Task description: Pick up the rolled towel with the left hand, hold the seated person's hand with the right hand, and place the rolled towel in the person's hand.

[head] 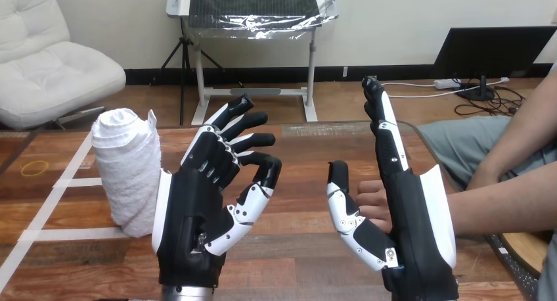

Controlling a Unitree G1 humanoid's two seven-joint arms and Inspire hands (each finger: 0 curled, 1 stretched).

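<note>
Rolled towel stands upright at frame left on the worktop, left hand open just beside it, right hand straight-fingered beside the person's hand; a sideways brush could topple the towel.

Upright rolled towel at nine o'clock beside the spread left hand; straight-fingered right hand at four o'clock, beside the person's hand.

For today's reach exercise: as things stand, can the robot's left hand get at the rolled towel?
Probably yes: the left hand is open, close beside the upright rolled towel, with nothing between them, though its palm faces away.
</note>
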